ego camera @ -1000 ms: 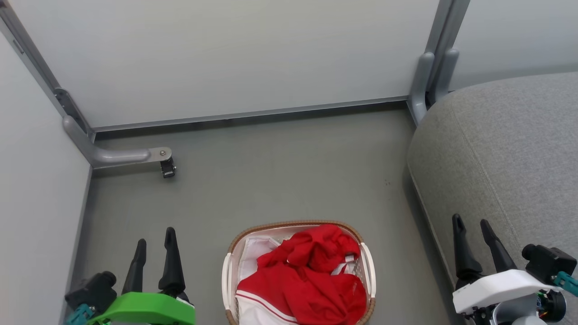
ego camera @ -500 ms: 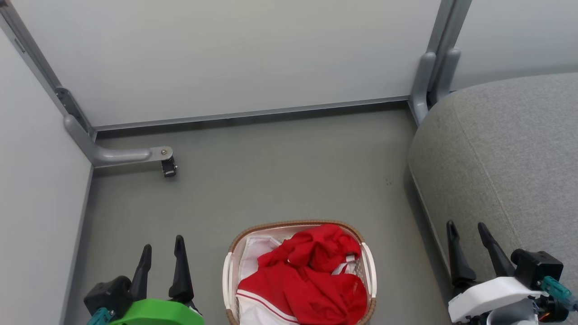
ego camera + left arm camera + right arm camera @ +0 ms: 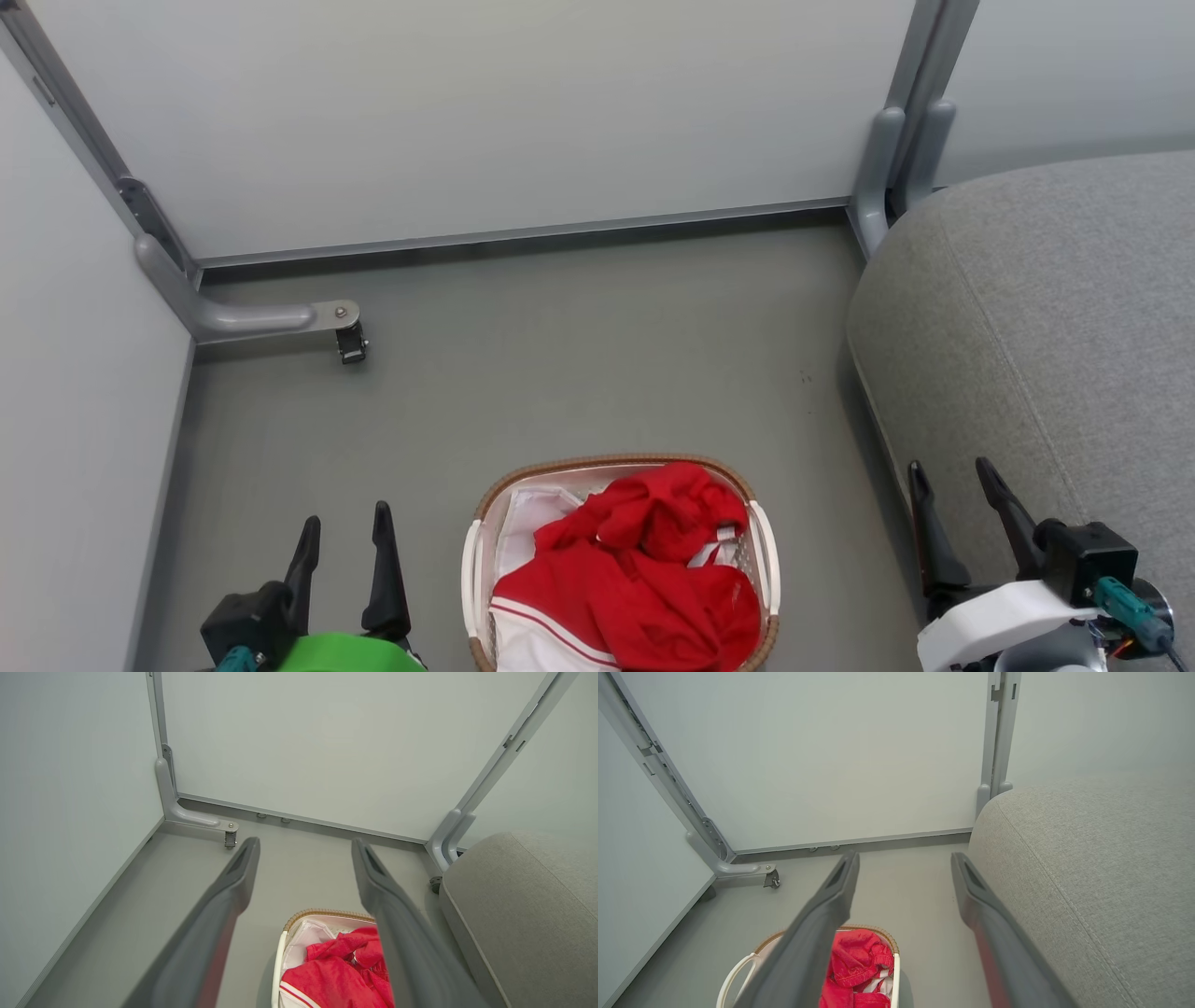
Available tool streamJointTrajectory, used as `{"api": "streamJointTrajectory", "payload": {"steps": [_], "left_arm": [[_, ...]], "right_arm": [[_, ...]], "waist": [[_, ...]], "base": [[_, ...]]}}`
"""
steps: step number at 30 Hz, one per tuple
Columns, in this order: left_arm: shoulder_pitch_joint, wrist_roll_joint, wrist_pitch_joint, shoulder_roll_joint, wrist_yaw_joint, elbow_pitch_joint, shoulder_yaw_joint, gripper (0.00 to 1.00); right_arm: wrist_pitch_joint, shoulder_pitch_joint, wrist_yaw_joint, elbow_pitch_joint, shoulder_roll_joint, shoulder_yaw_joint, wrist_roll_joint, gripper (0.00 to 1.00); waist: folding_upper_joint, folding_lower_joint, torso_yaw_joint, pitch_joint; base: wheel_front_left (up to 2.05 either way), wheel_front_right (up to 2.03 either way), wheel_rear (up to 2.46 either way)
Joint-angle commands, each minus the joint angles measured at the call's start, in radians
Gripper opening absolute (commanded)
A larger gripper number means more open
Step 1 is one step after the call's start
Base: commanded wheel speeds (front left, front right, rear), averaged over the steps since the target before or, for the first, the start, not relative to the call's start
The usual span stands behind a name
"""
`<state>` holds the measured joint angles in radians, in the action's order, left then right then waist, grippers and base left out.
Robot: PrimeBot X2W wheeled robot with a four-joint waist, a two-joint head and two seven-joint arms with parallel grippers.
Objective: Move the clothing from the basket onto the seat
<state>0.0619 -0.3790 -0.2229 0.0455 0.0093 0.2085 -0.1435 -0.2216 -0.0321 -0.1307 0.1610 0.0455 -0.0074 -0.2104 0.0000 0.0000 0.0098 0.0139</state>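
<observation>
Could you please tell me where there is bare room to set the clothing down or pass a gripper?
The seat is bare across its visible top. Bare floor lies between the basket, the back panel and the seat. The basket itself is crowded with clothing.

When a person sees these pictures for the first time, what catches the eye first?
The soft bright red clothing with thin white stripes stands out most, heaped in the small oval white plastic basket with a brown woven rim, low in the head view's middle. To its right rises the large rounded light grey fabric seat.
</observation>
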Motion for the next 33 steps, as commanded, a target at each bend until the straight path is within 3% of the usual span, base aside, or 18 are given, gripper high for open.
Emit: {"api": "streamJointTrajectory", "payload": {"steps": [1, 21, 33], "left_arm": [[0.008, 0.017, -0.009, 0.007, 0.005, 0.001, -0.004, 1.00], [0.015, 0.107, -0.046, 0.008, 0.025, 0.033, -0.028, 1.00], [0.008, 0.094, -0.042, 0.008, 0.020, 0.044, -0.026, 1.00]], "right_arm": [[-0.010, -0.014, 0.000, -0.005, 0.006, 0.002, 0.022, 1.00], [-0.046, -0.023, 0.000, -0.010, 0.008, 0.004, 0.156, 1.00], [-0.045, -0.022, 0.000, -0.003, 0.008, 0.001, 0.148, 1.00]], "waist": [[0.0000, 0.0000, 0.000, 0.000], [0.0000, 0.0000, 0.007, 0.005], [0.0000, 0.0000, 0.007, 0.005]], "base": [[0.00, 0.00, 0.00], [0.00, 0.00, 0.00], [0.00, 0.00, 0.00]]}}
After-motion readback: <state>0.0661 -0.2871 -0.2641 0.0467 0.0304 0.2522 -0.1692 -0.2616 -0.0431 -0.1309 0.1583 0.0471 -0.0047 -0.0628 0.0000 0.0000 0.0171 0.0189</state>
